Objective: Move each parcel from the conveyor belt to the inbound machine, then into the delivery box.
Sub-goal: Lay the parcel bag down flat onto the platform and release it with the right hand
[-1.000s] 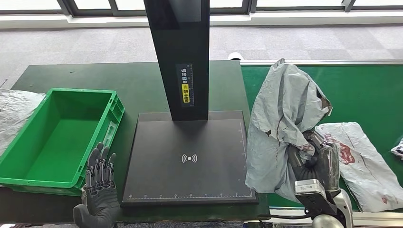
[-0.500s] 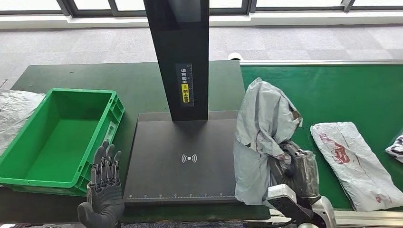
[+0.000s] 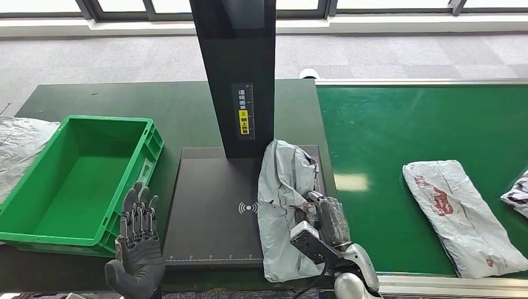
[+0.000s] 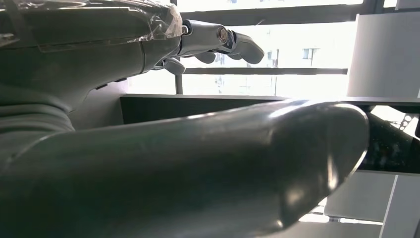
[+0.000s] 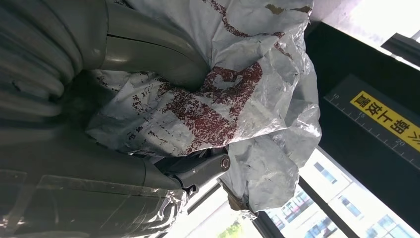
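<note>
My right hand (image 3: 327, 215) grips a crumpled grey parcel (image 3: 283, 205) with red print and holds it over the right part of the black inbound machine's plate (image 3: 212, 212), beside the machine's black column (image 3: 240, 75). In the right wrist view the thumb and fingers (image 5: 198, 171) clamp the parcel's (image 5: 223, 99) folds. My left hand (image 3: 137, 240) hovers open, fingers spread, at the near corner of the green delivery box (image 3: 75, 177). In the left wrist view the left hand (image 4: 163, 139) holds nothing. Another grey parcel (image 3: 461, 208) lies on the green conveyor belt (image 3: 398, 131).
A further parcel's edge (image 3: 517, 198) shows at the belt's far right. A grey bag (image 3: 18, 152) lies left of the delivery box. The green box is empty inside. Dark green tabletop (image 3: 124, 99) stretches behind box and machine.
My right hand has carried the grey parcel leftward from the belt's edge onto the machine's plate and lowered it. The left hand has barely shifted.
</note>
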Robot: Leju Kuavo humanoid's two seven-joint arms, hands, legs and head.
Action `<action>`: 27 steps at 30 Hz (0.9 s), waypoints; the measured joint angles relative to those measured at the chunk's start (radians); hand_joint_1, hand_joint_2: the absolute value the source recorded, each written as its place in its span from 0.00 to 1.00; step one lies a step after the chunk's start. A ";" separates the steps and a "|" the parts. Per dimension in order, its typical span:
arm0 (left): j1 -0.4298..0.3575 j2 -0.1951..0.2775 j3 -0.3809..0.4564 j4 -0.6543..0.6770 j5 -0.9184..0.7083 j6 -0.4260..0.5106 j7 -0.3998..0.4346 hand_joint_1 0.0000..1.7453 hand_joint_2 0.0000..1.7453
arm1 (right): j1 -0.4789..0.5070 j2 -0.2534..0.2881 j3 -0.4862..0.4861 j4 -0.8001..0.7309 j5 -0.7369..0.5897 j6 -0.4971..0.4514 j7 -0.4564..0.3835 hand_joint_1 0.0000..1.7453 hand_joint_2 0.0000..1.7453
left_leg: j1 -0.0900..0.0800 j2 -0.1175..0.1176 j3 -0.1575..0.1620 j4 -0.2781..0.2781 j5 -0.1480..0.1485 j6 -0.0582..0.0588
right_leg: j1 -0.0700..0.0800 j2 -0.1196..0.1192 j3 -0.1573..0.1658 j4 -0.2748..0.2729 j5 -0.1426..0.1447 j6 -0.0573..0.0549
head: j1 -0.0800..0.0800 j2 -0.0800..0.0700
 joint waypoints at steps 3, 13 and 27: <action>0.000 0.000 -0.005 0.000 -0.008 0.006 -0.001 0.00 0.00 | -0.017 0.008 0.000 0.015 -0.001 0.009 0.006 1.00 1.00 | 0.000 0.000 0.000 0.000 0.000 0.000 | 0.000 0.000 0.000 0.000 0.000 0.000 | 0.000 0.000; 0.000 -0.001 -0.015 -0.001 -0.045 -0.001 0.022 0.00 0.00 | -0.064 0.015 0.000 0.051 0.000 0.055 0.068 1.00 1.00 | 0.000 0.000 0.000 0.000 0.000 0.000 | 0.000 0.000 0.000 0.000 0.000 0.000 | 0.000 0.000; -0.015 -0.001 -0.037 0.008 0.006 -0.128 0.087 0.00 0.00 | -0.132 0.038 0.000 0.098 -0.067 0.090 0.108 0.00 1.00 | 0.000 0.000 0.000 0.000 0.000 0.000 | 0.000 0.000 0.000 0.000 0.001 0.000 | 0.000 0.000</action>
